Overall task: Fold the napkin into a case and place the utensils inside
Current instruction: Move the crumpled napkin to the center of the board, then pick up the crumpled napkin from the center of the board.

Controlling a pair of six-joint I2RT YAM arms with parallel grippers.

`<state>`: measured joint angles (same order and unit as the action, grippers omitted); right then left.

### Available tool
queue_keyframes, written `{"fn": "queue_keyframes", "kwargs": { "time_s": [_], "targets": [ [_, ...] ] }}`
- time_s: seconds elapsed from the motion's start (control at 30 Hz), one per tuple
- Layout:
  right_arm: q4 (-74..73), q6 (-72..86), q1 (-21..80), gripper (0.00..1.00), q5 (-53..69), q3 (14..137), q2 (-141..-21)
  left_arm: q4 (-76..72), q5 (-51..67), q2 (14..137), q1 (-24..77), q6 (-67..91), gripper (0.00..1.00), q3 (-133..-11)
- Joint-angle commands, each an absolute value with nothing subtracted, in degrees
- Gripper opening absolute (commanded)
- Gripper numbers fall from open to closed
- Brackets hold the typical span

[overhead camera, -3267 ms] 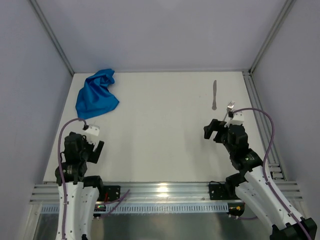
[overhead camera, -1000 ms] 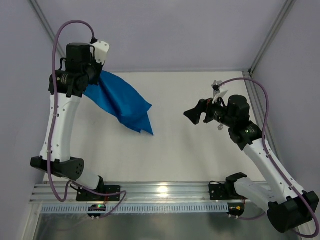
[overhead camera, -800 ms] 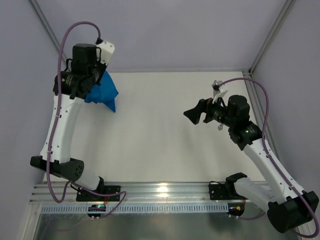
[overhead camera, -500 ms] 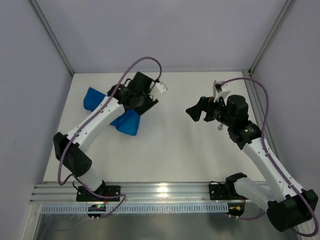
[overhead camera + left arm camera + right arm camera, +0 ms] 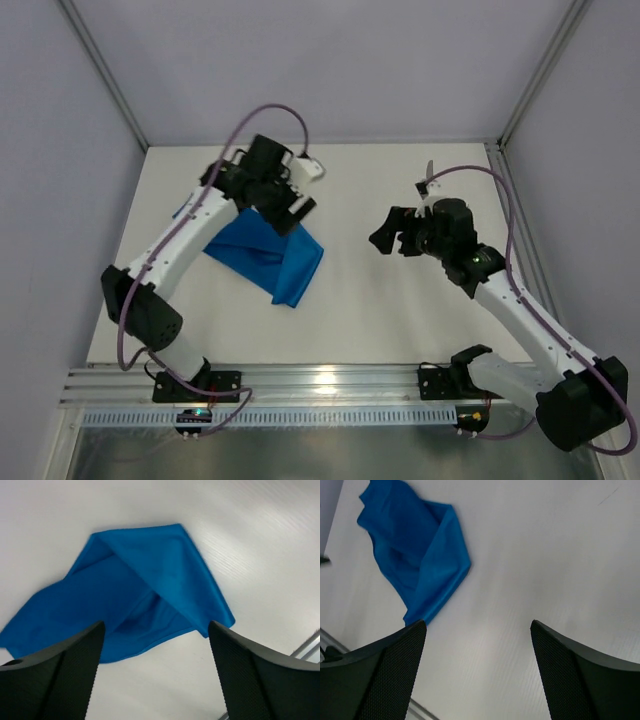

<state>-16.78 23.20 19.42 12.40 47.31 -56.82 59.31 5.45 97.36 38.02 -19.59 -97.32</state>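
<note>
The white table (image 5: 360,320) fills the middle of the overhead view, its bare surface running from the rail at the bottom up to the back wall. The left arm (image 5: 185,240) stretches from the lower left up toward the upper middle. The right arm (image 5: 515,305) rises from the lower right toward the centre right.

The napkin (image 5: 268,255) lies on the table left of centre. It is a bright blue cloth, rumpled and loosely doubled over itself, not flat and not yet shaped into a case. In the left wrist view the napkin (image 5: 150,580) sits in the upper middle with one layer lapped across another. In the right wrist view it (image 5: 420,560) shows at the upper left.

The left gripper (image 5: 156,627) hangs over the napkin's upper edge, its fingers spread wide and holding nothing. The right gripper (image 5: 477,625) points left above bare table, well apart from the cloth, its fingers likewise spread and empty.
</note>
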Motion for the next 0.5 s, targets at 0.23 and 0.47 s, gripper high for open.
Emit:
{"fn": "queue_keyframes", "kwargs": {
  "time_s": [0.23, 0.47],
  "targets": [
    [-16.7, 11.7, 49.6, 0.53, 1.4, 60.9, -81.6, 58.7, 17.5, 80.9, -6.9, -18.0, 0.73, -78.3],
    [-26.3, 0.5, 63.3, 0.56, -6.3, 81.2, -106.8, 56.2, 20.0, 80.0, -19.2, -17.2, 0.77, -69.6]
  ]
}}
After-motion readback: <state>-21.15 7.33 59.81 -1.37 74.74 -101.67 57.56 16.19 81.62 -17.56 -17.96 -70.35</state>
